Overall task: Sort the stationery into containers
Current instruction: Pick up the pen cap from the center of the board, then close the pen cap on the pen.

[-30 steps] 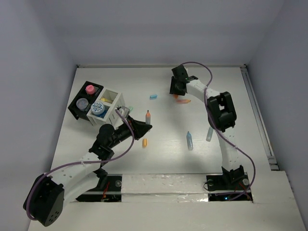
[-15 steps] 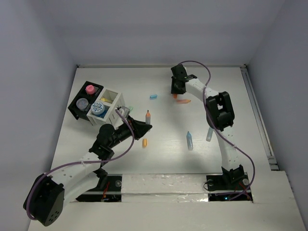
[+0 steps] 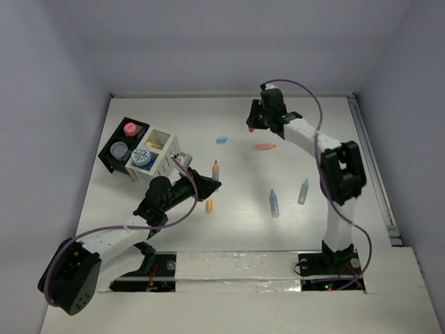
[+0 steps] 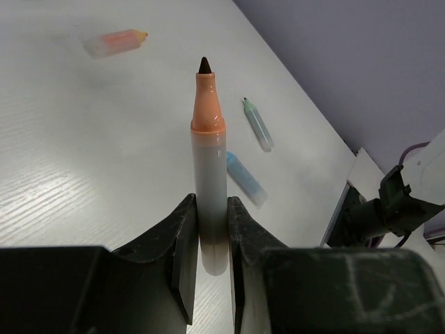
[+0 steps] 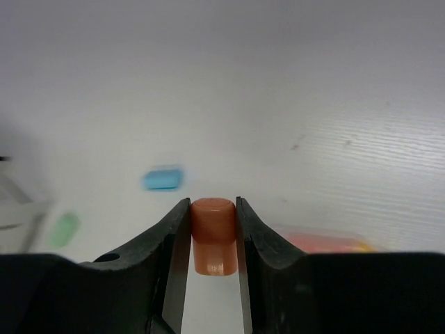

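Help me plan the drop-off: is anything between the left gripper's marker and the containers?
Nothing visible does. The left gripper holds the marker just beside the white box; only that arm's own wrist covers part of the gap.

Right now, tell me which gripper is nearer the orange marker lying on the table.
Right. The right gripper, shut on an orange cap, hangs just beyond the orange marker. The left gripper, holding a grey marker, sits much farther away, to its near left.

Open table (image 3: 243, 233) before the 2 bases (image 3: 327, 263), blue stick (image 3: 274, 203) and green stick (image 3: 304, 191) mid-table, containers (image 3: 164, 158) far left.
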### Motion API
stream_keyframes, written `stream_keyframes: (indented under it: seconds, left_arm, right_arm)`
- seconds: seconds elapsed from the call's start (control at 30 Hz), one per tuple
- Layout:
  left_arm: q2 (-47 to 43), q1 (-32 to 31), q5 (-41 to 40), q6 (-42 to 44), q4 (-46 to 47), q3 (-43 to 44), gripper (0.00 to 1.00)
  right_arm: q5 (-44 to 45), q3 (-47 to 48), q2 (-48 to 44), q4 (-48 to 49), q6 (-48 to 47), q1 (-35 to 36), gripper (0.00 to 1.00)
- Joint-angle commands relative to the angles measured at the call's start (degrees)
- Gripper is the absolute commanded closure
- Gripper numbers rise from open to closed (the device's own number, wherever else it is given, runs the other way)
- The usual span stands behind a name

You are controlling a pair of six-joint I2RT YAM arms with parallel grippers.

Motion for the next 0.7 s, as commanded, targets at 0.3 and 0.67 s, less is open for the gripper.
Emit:
stream_keyframes:
  seconds: [0.3, 0.67]
  left_arm:
    - [8.98, -1.22, -0.24, -5.37, 6.18, 7.86, 1.0]
    - [10.04, -1.74, -2.78, -5.82, 4.61, 11.03, 1.0]
  right_arm:
    - [-13.02, -26.37, -30.12, 33.97, 12.84, 9.44, 1.0]
    - [-12.93, -31.47, -32.76, 39.34, 14.25, 13.76, 1.0]
